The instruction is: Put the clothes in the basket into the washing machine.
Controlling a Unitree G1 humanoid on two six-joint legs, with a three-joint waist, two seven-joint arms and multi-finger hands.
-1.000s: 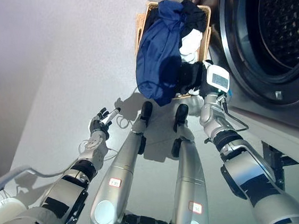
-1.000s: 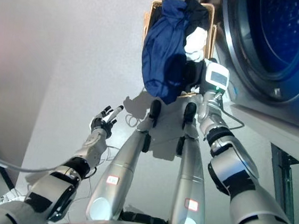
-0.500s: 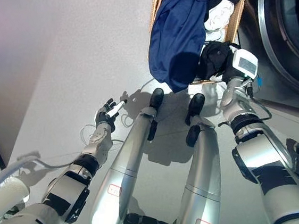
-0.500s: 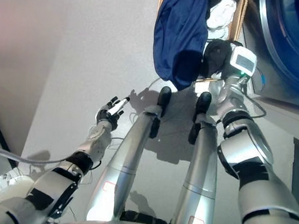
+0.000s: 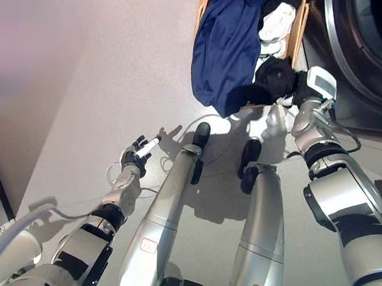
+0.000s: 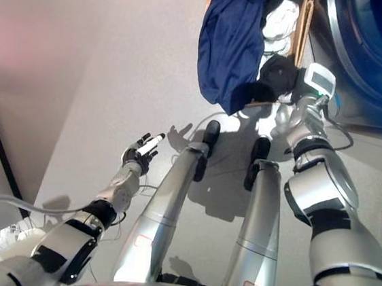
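My left hand (image 5: pixel 135 156) hangs at lower left over bare floor (image 5: pixel 82 70), fingers loosely spread, holding nothing, well apart from the laundry. At top centre, one wicker basket (image 5: pixel 298 31) holds three garments: a blue cloth (image 5: pixel 225 47) spilling over its near rim, a white piece (image 5: pixel 277 21), and a black garment (image 5: pixel 274 77) my right hand (image 5: pixel 293 92) is closing on. One washing machine (image 5: pixel 372 46) fills the upper right.

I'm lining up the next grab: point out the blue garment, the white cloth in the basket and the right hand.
blue garment (image 5: pixel 225 47), left eye view: middle of the cloth hanging over the basket's front.
white cloth (image 5: pixel 277 22), left eye view: its bunched middle.
right hand (image 5: pixel 280 77), left eye view: back of the dark hand at the basket's edge.
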